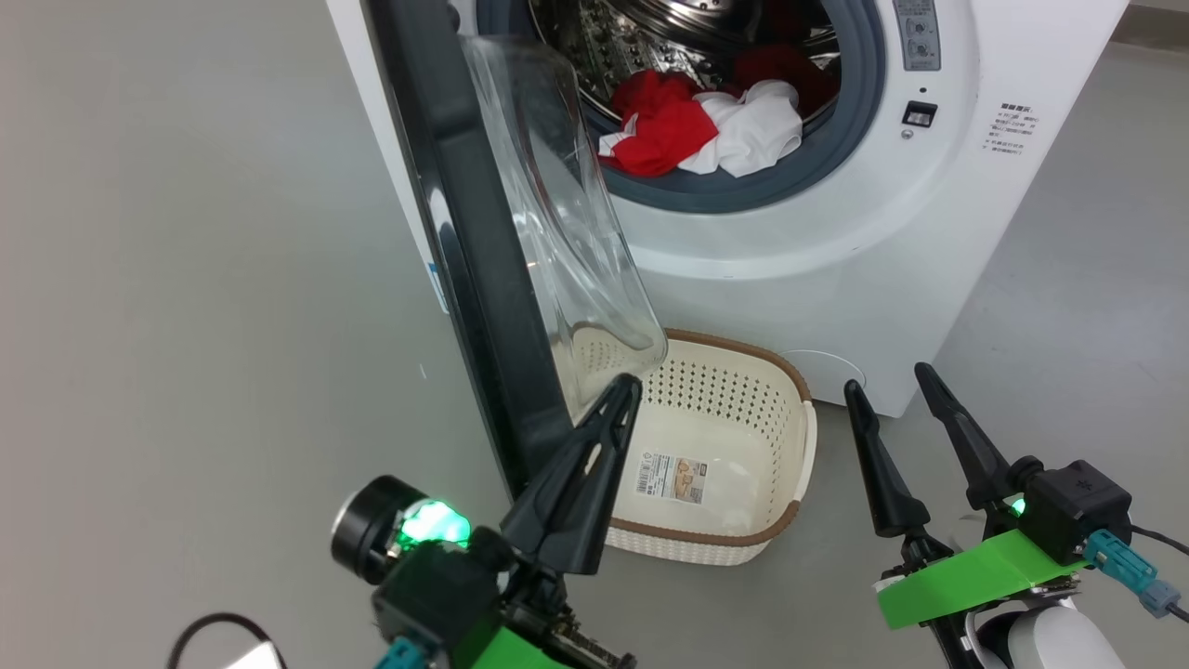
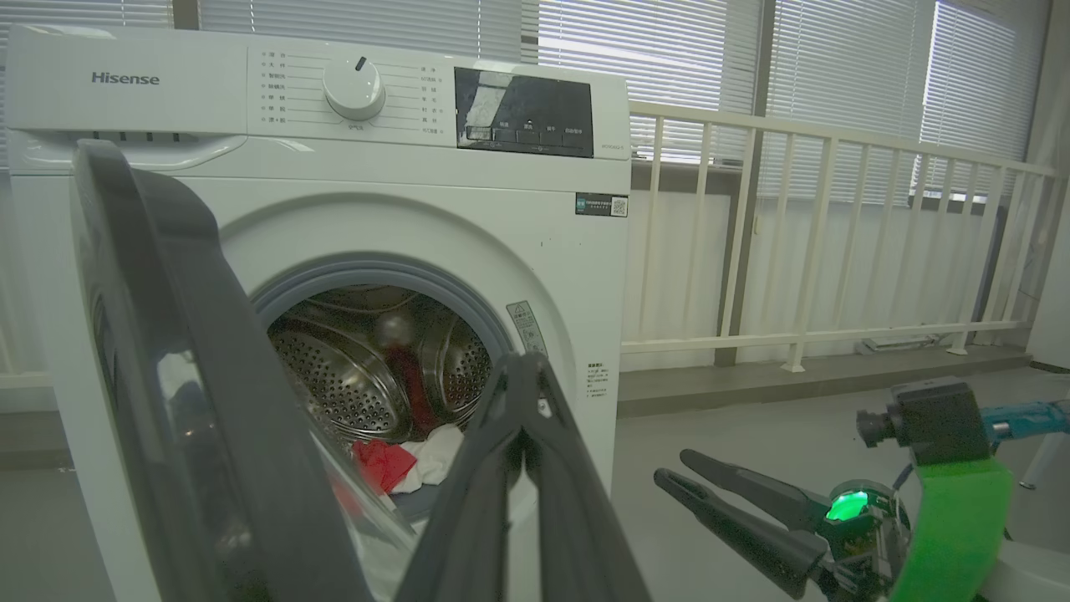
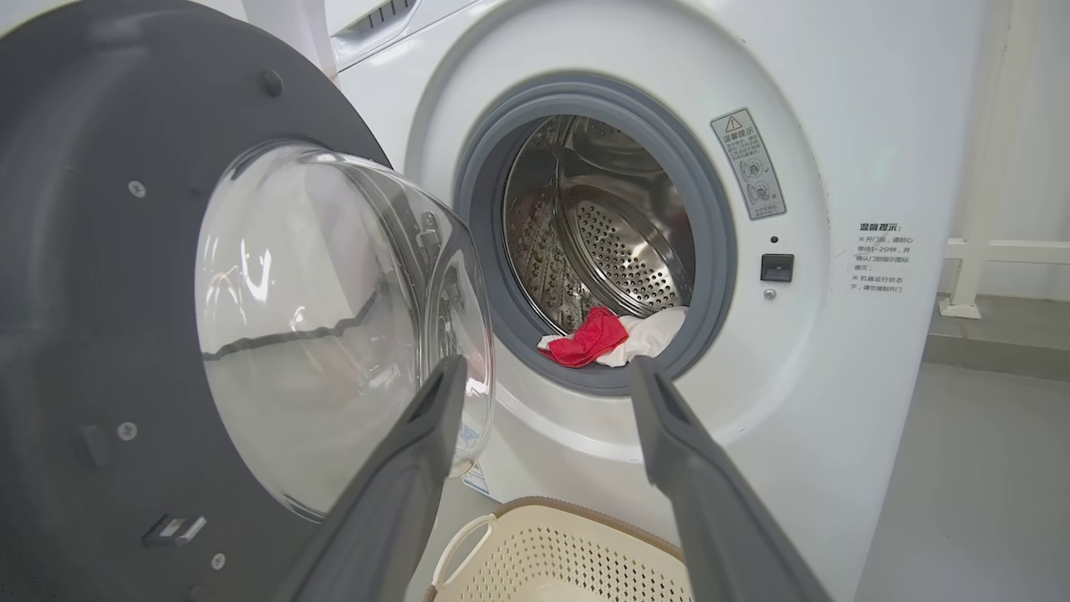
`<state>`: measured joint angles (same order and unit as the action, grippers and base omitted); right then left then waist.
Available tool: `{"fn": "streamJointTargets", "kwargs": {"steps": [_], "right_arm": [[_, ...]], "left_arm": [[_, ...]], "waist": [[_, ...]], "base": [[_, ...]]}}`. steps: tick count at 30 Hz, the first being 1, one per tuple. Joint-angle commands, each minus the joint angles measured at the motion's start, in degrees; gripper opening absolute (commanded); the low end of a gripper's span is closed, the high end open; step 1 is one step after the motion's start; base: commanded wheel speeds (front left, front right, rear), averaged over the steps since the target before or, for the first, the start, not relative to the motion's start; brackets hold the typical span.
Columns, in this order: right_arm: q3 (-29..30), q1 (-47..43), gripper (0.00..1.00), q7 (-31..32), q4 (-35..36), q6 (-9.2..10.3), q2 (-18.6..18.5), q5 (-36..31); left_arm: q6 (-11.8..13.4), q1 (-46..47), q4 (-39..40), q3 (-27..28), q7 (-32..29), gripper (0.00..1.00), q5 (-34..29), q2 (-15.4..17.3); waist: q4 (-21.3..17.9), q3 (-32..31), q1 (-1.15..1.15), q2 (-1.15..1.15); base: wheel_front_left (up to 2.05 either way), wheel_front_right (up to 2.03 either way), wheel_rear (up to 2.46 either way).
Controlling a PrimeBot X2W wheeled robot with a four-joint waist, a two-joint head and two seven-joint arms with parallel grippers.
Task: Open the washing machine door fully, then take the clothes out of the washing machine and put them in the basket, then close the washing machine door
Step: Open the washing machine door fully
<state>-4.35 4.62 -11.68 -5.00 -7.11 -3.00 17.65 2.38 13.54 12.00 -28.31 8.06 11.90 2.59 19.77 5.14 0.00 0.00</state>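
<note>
The jaws of our left gripper [image 1: 620,395] are pressed together and hold nothing. Their tip sits low in front of the washing machine [image 1: 790,279], at the inner face of the washing machine door [image 1: 474,232] under its glass bowl [image 1: 567,214]; we cannot tell whether it touches. We judge that a closed point suits pushing the door wider, since the door stands roughly square to the washing machine, not swung fully back. The jaws of our right gripper [image 1: 887,381] stand wide and empty before the washing machine's lower right corner, likely kept ready for the clothes [image 1: 706,130], which lie red and white at the front lip of the washing machine's drum [image 1: 650,37]. The basket [image 1: 725,390] sits on the floor [image 1: 186,279] close before the washing machine, below its opening, so garments have a short drop. In the way: the bowl overhangs the basket's hinge-side corner, and the door crowds any left-arm reach into the washing machine
</note>
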Motion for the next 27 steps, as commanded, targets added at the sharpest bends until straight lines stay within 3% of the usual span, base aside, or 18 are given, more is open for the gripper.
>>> {"fn": "streamJointTargets", "kwargs": {"steps": [1, 9, 27], "right_arm": [[-1.32, 0.39, 1.00, -0.55, 1.54, -0.37, 0.13, -0.03], [-1.42, 0.68, 1.00, -0.19, 1.99, -0.37, 0.13, -0.40], [-1.82, 0.97, 1.00, 0.28, 2.39, -0.37, 0.13, -0.30]], "left_arm": [[-0.58, 2.27, 0.27, 1.21, -0.57, 0.00, 0.51, 0.29], [0.09, 2.84, -6.64, -0.75, -2.99, 0.00, 1.96, 0.29], [5.97, 4.37, -15.40, 2.43, -2.63, 0.00, 1.16, 1.02]], "waist": [[-0.11, 0.19, 0.00, 0.00], [-0.46, 0.83, 0.00, 0.00], [-0.63, 1.77, 0.00, 0.00]], "base": [[0.00, 0.00, 0.00], [0.00, 0.00, 0.00], [0.00, 0.00, 0.00]]}}
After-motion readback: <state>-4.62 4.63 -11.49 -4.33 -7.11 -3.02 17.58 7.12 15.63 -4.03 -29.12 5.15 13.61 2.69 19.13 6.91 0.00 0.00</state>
